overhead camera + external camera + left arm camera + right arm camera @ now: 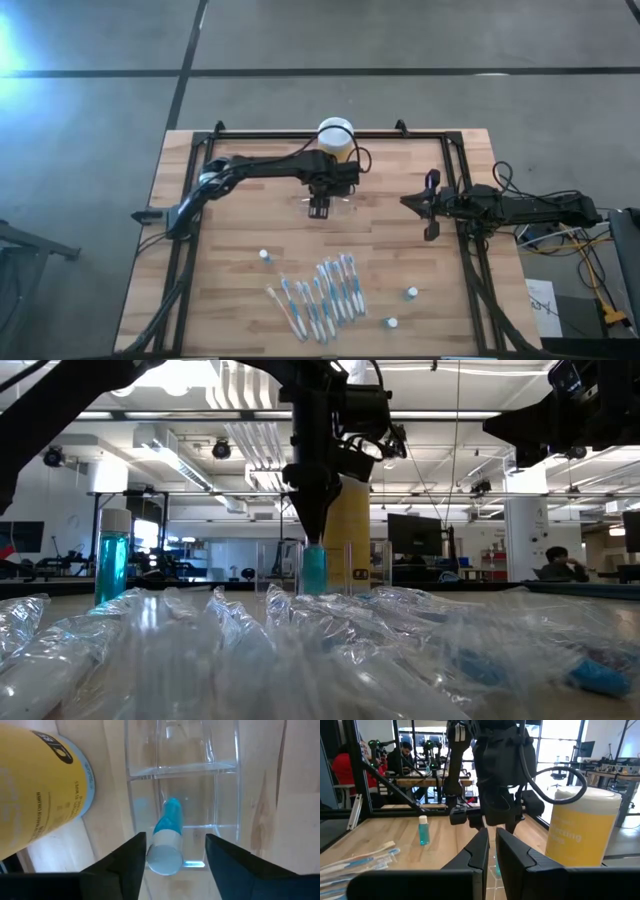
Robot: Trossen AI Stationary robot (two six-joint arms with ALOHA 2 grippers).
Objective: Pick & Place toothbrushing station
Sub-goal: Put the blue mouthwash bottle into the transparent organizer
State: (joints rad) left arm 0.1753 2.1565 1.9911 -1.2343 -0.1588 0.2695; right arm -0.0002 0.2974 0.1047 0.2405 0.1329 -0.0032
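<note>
Clear plastic makes the toothbrushing station (182, 795) hard to read against the wood: it sits directly under the left gripper (175, 852), whose fingers stand released around a small blue bottle (166, 837) leaning in a slot, so withdrawing carelessly could tip the bottle or drag the holder into the yellow jar (42, 795) just beside them. The right gripper (490, 852), fingers clenched on nothing, waits well apart over the pale wooden desk (250, 330), with wrapped toothbrushes (320, 295) nearer the front and an open workshop behind.

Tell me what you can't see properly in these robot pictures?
- Clear toothbrushing station: nearly invisible in the high view, hidden under the left gripper.
- Small blue bottle: its base is hidden in the low view by plastic-wrapped toothbrushes.
- Yellow jar: cut off by the left wrist view's edge.
</note>
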